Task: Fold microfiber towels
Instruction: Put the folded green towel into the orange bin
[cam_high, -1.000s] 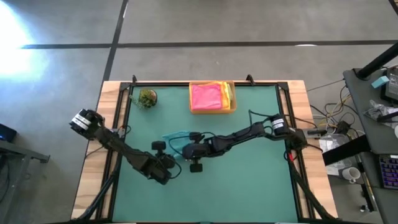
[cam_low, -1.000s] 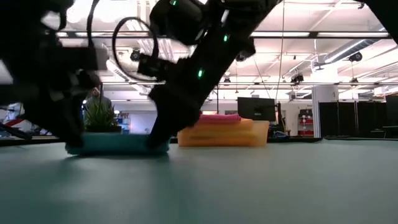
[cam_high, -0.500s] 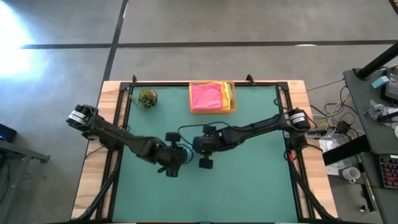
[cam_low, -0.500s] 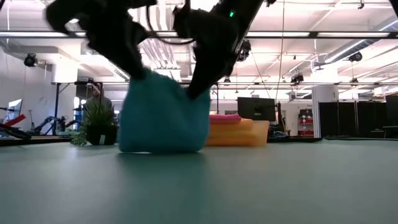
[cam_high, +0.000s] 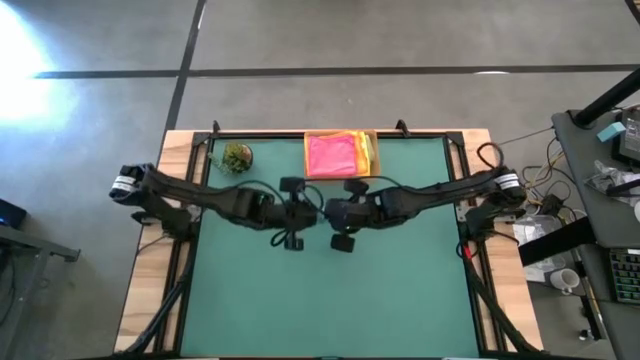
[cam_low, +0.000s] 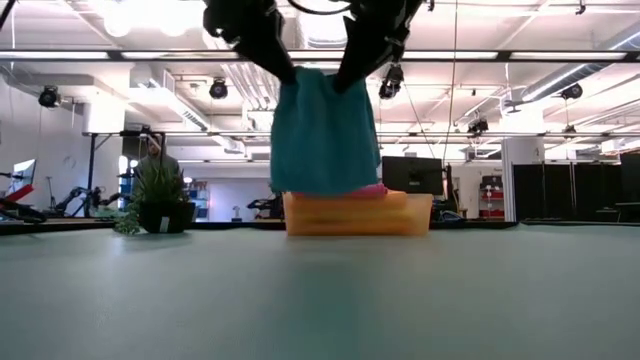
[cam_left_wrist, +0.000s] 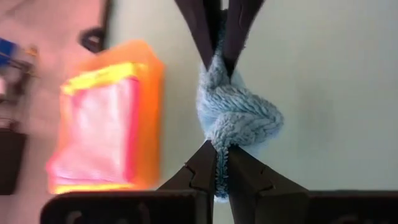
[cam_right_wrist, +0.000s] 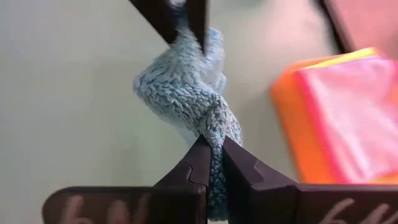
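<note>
Both grippers are clamped on the teal towel (cam_low: 325, 135), holding it in the air above mid-table. Left gripper (cam_left_wrist: 216, 163) pinches one top corner, right gripper (cam_right_wrist: 210, 155) the other; the two are close together, so the cloth bunches between them and hangs down in the low view, clear of the mat.

Progress: folded towels already sit stacked in the tan tray (cam_high: 342, 177) at the far edge, pink towel (cam_high: 333, 155) on top, a yellow one (cam_high: 366, 148) showing beside it. Can't count the stack. The teal one is already folded: looks like it just needs stacking. No other loose towels visible on the table (cam_high: 400, 290).
</note>
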